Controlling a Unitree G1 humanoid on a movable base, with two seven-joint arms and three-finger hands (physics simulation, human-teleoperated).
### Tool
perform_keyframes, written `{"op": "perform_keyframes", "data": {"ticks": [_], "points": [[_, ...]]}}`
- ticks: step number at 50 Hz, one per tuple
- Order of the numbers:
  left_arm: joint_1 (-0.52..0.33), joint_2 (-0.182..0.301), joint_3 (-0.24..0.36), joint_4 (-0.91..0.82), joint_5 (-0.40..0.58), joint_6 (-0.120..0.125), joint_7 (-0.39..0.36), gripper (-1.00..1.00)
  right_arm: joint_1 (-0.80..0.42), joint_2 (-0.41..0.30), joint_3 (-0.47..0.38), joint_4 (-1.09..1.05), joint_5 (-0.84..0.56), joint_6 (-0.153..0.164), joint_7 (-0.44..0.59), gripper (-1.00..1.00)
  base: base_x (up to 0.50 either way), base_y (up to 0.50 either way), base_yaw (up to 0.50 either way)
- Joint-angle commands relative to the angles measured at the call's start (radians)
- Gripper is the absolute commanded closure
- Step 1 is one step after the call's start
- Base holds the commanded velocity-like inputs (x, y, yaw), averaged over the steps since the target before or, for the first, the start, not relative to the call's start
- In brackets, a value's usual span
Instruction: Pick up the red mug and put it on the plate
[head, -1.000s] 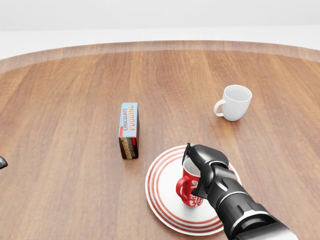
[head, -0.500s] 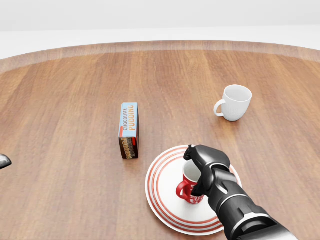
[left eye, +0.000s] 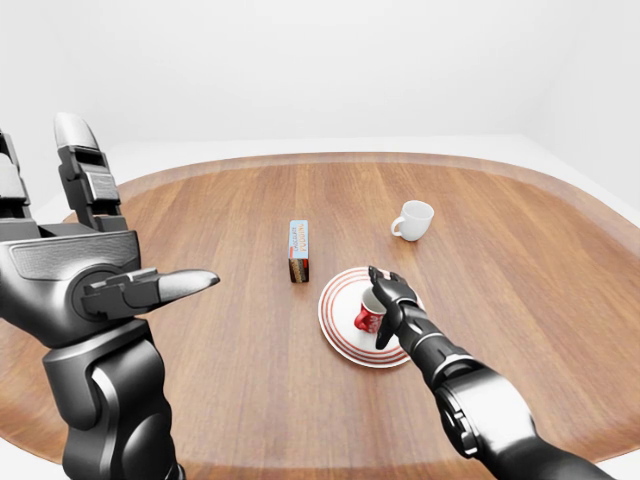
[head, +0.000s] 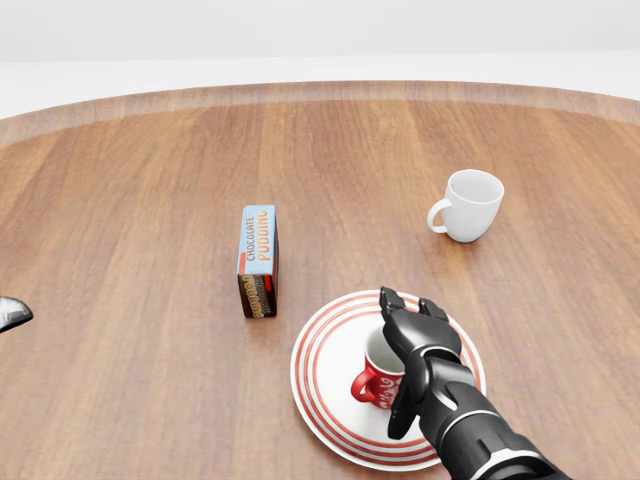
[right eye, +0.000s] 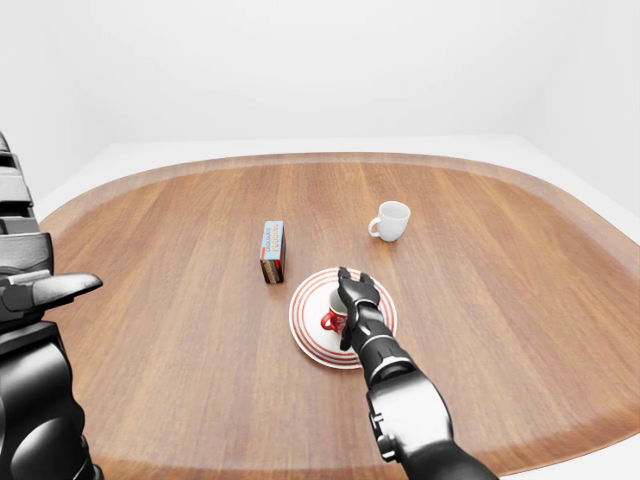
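Low and right of centre in the head view, the red mug (head: 377, 377) is standing upright on the striped plate (head: 325, 395) while the right hand (head: 420, 345) is hovering open-fingered beside it; the left hand (left eye: 90, 275) is spread open at far left.

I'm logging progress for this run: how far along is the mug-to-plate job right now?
Nearly finished. Done: the red mug stands upright on the striped plate. In hand: nothing; the right hand is spread open beside the mug, fingers no longer wrapped round it. Left: only pulling that hand clear. The left hand is raised and open, away from the plate.
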Motion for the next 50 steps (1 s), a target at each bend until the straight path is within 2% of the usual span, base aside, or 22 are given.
{"op": "perform_keyframes", "data": {"ticks": [1,6,10,13,18,19,23,29,34,37,38,42,44,45,47,48,49,50], "points": [[0.01,-0.003,-0.009,0.0,0.007,0.0,-0.006,-1.0,0.041,-0.011,0.03,-0.085,0.005,0.0,0.088,-1.0,0.0,0.0,0.0],[0.003,-0.003,-0.006,0.004,0.008,0.0,-0.008,-1.0,0.091,-0.012,0.046,-0.207,-0.013,0.0,0.163,-1.0,0.0,0.0,0.0],[0.015,-0.008,-0.011,-0.002,0.012,0.0,-0.016,-1.0,0.181,-0.023,0.052,-0.418,-0.075,0.0,0.243,-1.0,0.0,0.0,0.0],[0.013,-0.008,-0.009,-0.002,0.01,0.0,-0.018,-1.0,0.263,-0.045,0.062,-0.649,-0.184,0.0,0.351,-1.0,0.0,0.0,0.0],[0.015,-0.009,-0.009,-0.008,0.007,0.0,-0.019,-1.0,0.375,-0.067,0.026,-0.994,-0.358,0.0,0.543,-1.0,0.0,0.0,0.0],[0.014,-0.009,-0.009,-0.006,0.008,0.0,-0.019,-1.0,0.412,-0.074,0.025,-1.075,-0.405,0.0,0.616,-1.0,0.0,0.0,0.0],[0.02,-0.01,-0.01,-0.015,0.006,0.0,-0.021,-1.0,0.429,-0.071,-0.005,-1.178,-0.518,0.0,0.704,-1.0,0.0,0.0,0.0],[0.02,-0.01,-0.008,-0.02,0.002,0.0,-0.02,-1.0,0.445,-0.06,-0.039,-1.302,-0.616,0.0,0.792,-1.0,0.0,0.0,0.0],[0.017,-0.009,-0.006,-0.017,0.002,0.0,-0.019,-1.0,0.481,-0.018,-0.05,-1.432,-0.609,0.0,0.814,-1.0,0.0,0.0,0.0],[0.016,-0.008,-0.004,-0.024,-0.002,0.0,-0.015,-1.0,0.502,0.051,-0.06,-1.56,-0.415,0.0,0.814,-1.0,0.0,0.0,0.0],[0.012,-0.006,0.001,-0.019,-0.005,0.0,-0.012,-1.0,0.508,0.085,-0.072,-1.647,-0.281,0.0,0.814,-1.0,0.0,0.0,0.0],[0.017,-0.006,-0.002,-0.025,-0.007,0.0,-0.009,-1.0,0.492,0.107,-0.105,-1.803,0.076,0.0,0.814,-1.0,0.0,0.0,0.0],[0.017,-0.006,-0.003,-0.024,-0.005,0.0,-0.01,-1.0,0.425,0.205,-0.213,-1.985,0.495,0.0,0.814,-1.0,0.0,0.0,0.0],[0.016,-0.006,-0.003,-0.023,-0.004,0.0,-0.01,-1.0,0.415,0.183,-0.236,-2.004,0.608,0.0,0.814,-1.0,0.0,0.0,0.0],[0.014,-0.005,-0.001,-0.024,-0.006,0.0,-0.009,-1.0,0.412,0.133,-0.273,-2.02,0.821,0.0,0.709,-1.0,0.0,0.0,0.0],[0.013,-0.004,0.001,-0.025,-0.008,0.0,-0.007,-1.0,0.417,0.125,-0.312,-2.021,0.927,0.0,0.643,-1.0,0.0,0.0,0.0],[0.015,-0.005,-0.002,-0.021,-0.005,0.0,-0.01,-1.0,0.412,0.149,-0.392,-2.029,1.082,0.0,0.571,-1.0,0.0,0.0,0.0],[0.016,-0.006,-0.002,-0.021,-0.004,0.0,-0.01,-1.0,0.414,0.137,-0.408,-2.03,1.194,0.0,0.489,-1.0,0.0,0.0,0.0]]}}
